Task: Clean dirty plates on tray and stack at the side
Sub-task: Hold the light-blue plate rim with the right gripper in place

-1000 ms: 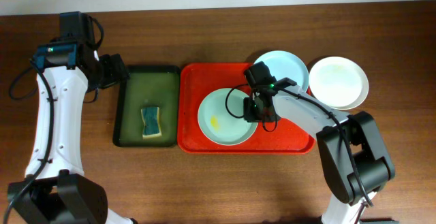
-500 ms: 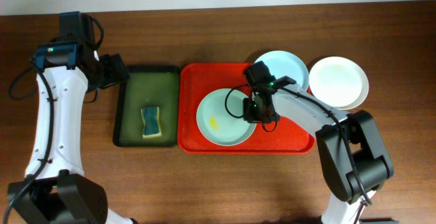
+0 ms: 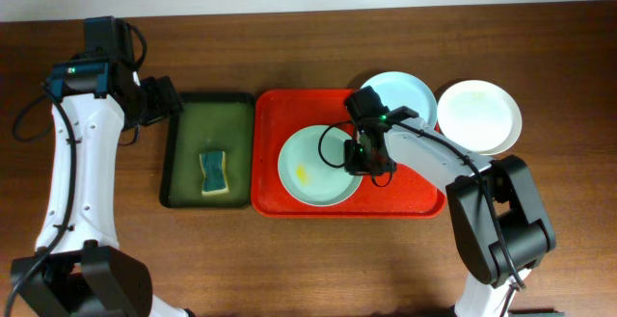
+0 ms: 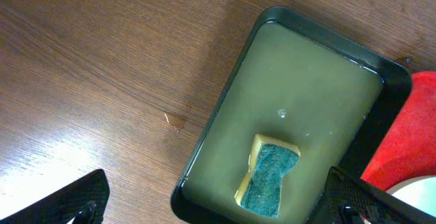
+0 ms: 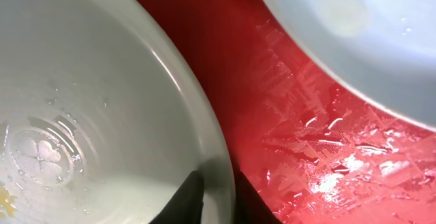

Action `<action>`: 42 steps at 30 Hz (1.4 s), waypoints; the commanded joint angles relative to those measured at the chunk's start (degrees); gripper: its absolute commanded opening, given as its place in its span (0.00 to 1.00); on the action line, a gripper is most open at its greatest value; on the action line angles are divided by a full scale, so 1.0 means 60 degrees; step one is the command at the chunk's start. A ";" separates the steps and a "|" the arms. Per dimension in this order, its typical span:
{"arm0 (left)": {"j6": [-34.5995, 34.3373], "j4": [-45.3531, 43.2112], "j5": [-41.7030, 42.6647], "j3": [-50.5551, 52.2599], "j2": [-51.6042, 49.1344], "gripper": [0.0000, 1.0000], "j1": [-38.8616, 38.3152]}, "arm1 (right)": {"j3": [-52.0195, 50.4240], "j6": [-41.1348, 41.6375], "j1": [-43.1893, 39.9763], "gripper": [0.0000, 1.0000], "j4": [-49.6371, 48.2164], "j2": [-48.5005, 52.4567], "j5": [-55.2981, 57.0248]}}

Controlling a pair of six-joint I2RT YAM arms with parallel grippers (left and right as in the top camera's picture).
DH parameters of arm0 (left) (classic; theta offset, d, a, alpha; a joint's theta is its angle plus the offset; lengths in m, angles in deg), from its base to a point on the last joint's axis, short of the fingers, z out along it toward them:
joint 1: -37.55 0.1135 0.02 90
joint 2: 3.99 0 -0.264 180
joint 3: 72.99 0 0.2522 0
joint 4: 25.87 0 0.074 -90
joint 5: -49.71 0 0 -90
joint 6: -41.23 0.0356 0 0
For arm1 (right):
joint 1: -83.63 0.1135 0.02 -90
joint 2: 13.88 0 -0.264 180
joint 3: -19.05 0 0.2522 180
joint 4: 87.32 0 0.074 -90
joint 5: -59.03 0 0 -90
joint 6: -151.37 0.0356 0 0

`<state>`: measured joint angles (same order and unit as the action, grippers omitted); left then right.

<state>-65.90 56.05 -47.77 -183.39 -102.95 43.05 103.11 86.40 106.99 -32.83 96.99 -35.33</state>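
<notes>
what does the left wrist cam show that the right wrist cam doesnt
Only the left wrist: the green tray with a few drops of water, the sponge lying in it, and bare wooden table. Only the right wrist: the right gripper pinching the rim of the smeared plate, and a second plate nearby. Both: the red tray and part of the smeared plate.

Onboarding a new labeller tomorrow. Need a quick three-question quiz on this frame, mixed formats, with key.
1. True or false: the sponge lies on the red tray.
2. The right gripper pinches: A the sponge; B the smeared plate at its rim; C the red tray's rim.
3. Fill in: the left gripper is ___ (open or shut).
Key: 1 false, it lies in the green tray; 2 B; 3 open.
</notes>
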 commanded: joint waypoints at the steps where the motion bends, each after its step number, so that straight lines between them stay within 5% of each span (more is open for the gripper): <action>1: 0.0007 0.0011 0.0029 -0.0069 0.0007 1.00 0.0033 | 0.0091 -0.0029 0.0033 0.07 0.0062 0.0262 0.0018; 12: 0.0007 0.0011 0.0029 -0.0069 0.0007 0.99 0.0033 | 0.0459 -0.0029 0.0025 0.14 0.0328 0.0244 0.0197; 17: 0.0007 0.0011 0.0029 -0.0069 0.0007 0.99 0.0033 | 0.0455 -0.0033 0.0025 0.04 0.0361 0.0244 0.0204; 26: 0.0007 0.0011 0.0029 -0.0069 0.0007 0.99 0.0033 | 0.0459 0.0025 0.0022 0.04 0.0393 0.0244 0.0302; 34: 0.0011 0.0011 0.0029 -0.0069 0.0007 0.99 0.0033 | 0.0459 0.3282 -0.0466 0.04 0.0688 0.0244 -0.2044; 42: 0.0007 0.0011 0.0029 -0.0069 0.0007 0.99 0.0033 | 0.0459 0.1810 -0.0521 0.04 0.0991 0.0244 -0.0911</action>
<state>-65.90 56.05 -47.77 -183.39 -102.95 43.05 105.45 102.43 104.17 -26.65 97.74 -44.53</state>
